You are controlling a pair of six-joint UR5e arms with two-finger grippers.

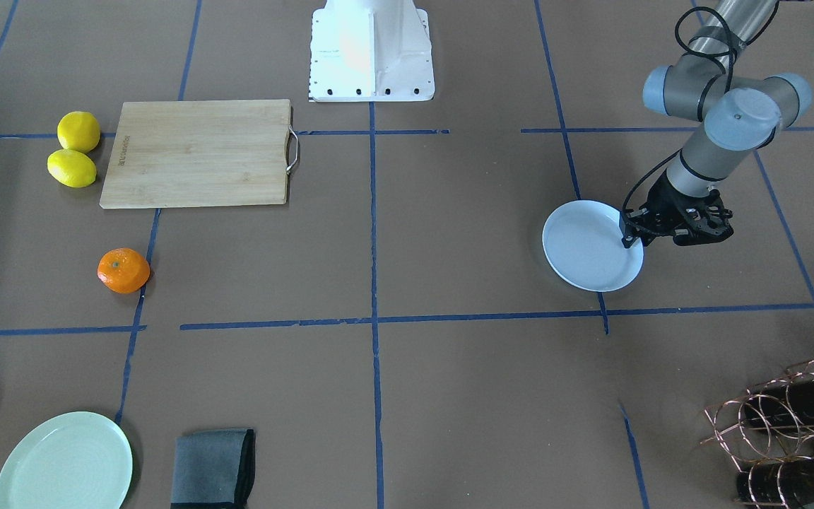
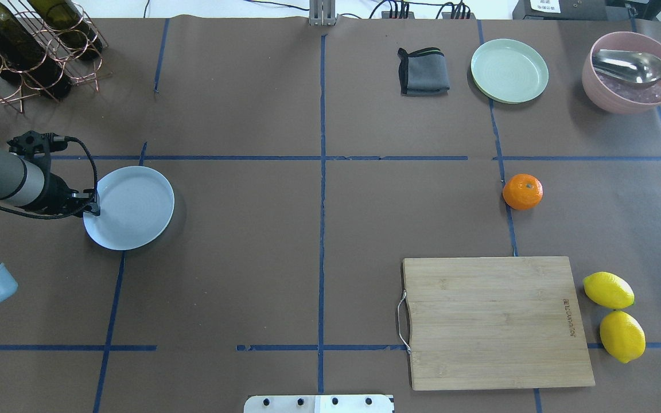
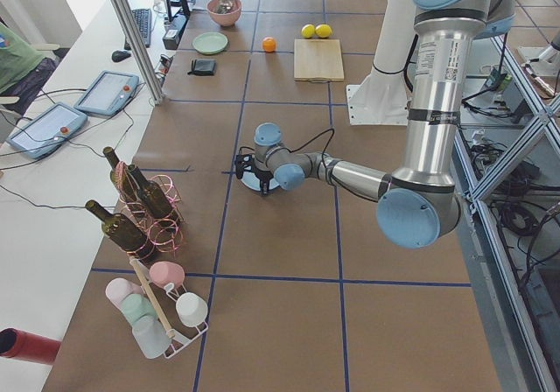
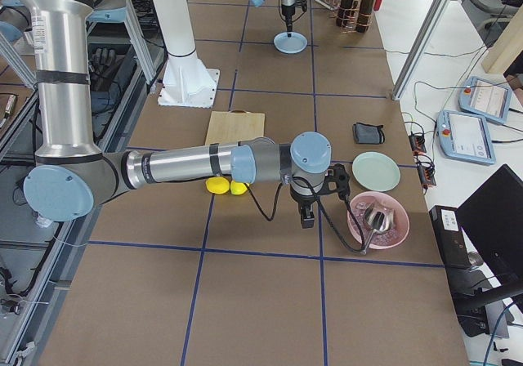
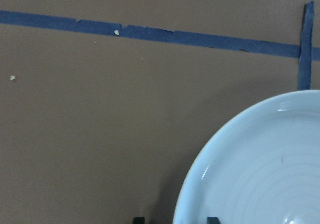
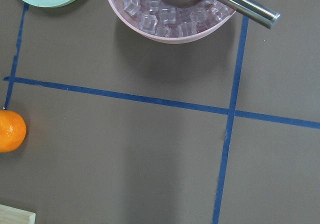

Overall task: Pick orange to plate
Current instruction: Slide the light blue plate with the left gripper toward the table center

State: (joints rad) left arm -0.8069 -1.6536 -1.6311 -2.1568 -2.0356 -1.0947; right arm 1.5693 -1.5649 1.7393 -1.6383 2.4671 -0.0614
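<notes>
While the orange is lying on the counter well apart from the plate, the left tool is straddling the plate's rim, jaws apart, and the right tool is standing wide open high above the counter.

Left gripper low, jaws apart

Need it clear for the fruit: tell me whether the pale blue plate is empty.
Empty: the plate shows only bare surface; the orange lies well apart from it.
</notes>
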